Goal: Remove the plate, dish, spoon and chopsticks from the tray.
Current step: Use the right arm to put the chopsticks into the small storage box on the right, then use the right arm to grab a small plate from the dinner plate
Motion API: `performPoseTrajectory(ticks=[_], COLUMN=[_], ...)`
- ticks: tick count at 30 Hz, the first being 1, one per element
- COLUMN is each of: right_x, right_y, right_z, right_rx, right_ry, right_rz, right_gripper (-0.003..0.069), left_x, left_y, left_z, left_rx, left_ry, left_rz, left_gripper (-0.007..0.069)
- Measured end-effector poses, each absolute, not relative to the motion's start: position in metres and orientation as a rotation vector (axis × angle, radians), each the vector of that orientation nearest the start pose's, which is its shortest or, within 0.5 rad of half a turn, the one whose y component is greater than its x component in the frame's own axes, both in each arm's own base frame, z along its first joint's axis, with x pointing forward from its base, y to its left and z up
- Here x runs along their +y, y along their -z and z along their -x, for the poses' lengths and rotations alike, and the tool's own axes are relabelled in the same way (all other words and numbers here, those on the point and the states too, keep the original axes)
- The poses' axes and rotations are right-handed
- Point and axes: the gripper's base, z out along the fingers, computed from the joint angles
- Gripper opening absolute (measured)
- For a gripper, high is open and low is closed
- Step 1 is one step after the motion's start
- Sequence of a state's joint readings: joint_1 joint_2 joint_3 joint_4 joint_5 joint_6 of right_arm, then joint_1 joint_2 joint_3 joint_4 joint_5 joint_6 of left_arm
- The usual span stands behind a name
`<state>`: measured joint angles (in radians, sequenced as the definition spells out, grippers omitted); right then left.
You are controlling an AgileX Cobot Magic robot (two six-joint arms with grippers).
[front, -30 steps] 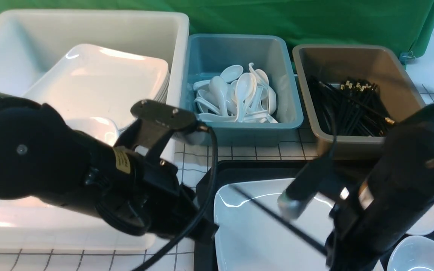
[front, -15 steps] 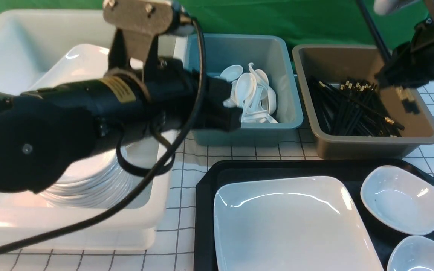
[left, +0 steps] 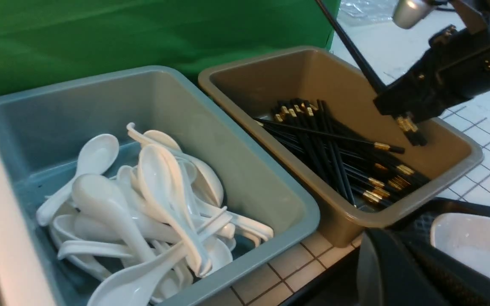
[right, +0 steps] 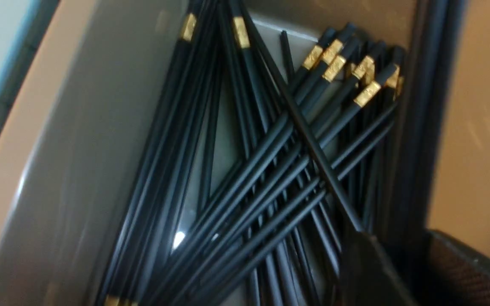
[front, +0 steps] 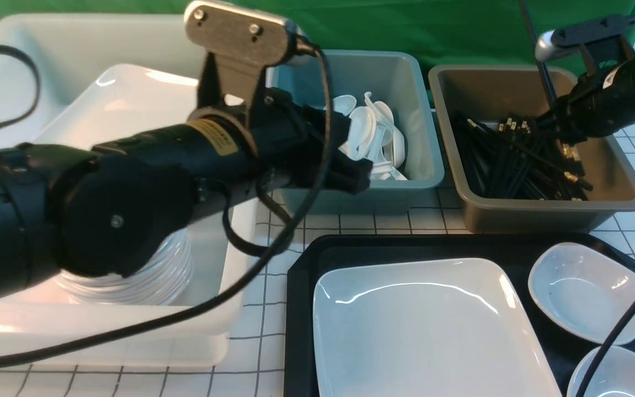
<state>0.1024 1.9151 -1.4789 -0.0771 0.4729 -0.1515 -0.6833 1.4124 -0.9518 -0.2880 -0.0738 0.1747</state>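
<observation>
Plate point(front: 428, 331) just inside tray point(front: 297, 309) rim

The front view looks forward and down from the robot's side, between its arms: tray point(front: 299, 286) near, blue bin point(front: 405, 198) and brown bin point(front: 516, 218) far, green cloth point(front: 405, 27) behind. The left wrist view sits close over the blue bin, facing right across both bins. The right wrist view looks down into the brown bin, very near the chopsticks point(right: 245, 178). All three views share the brown bin.
</observation>
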Motion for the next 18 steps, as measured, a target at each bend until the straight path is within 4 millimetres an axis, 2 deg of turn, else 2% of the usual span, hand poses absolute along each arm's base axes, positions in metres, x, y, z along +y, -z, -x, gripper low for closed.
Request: performPoseTrajectory(ticks=[2, 3, 4, 6, 8, 10, 15, 18], right_x=[0.041, 0.041, 0.041, 0.040, 0.038, 0.036, 0.035, 0.041], right_y=[-0.244, -0.244, -0.245, -0.246, -0.254, -0.266, -0.293, -0.294], right_z=[-0.436, -0.436, -0.434, -0.430, -0.417, -0.399, -0.341, -0.296], right_rx=[2.369, 2.371, 2.382, 2.421, 2.505, 2.608, 2.836, 2.884], right_ry=[0.080, 0.079, 0.073, 0.073, 0.076, 0.083, 0.090, 0.052], right_rz=[0.323, 0.320, 0.303, 0.300, 0.295, 0.297, 0.343, 0.386], right_gripper=[0.0305, 0.0305, 0.0377, 0.0420, 0.0428, 0.0394, 0.0151, 0.0119], left_x=[-0.210, -0.210, -0.214, -0.215, -0.215, -0.215, -0.210, -0.206], left_y=[-0.308, -0.307, -0.306, -0.307, -0.306, -0.306, -0.303, -0.297], left_z=[-0.249, -0.249, -0.248, -0.247, -0.245, -0.242, -0.230, -0.220], left_rx=[1.855, 1.860, 1.885, 1.912, 1.952, 1.999, 2.138, 2.250], left_ry=[0.528, 0.529, 0.531, 0.532, 0.534, 0.532, 0.531, 0.519], left_rz=[-0.573, -0.577, -0.605, -0.625, -0.650, -0.680, -0.766, -0.841], left_gripper=[-0.0002, -0.0002, -0.0002, -0.0002, -0.0002, -0.0002, -0.0002, -0.0002])
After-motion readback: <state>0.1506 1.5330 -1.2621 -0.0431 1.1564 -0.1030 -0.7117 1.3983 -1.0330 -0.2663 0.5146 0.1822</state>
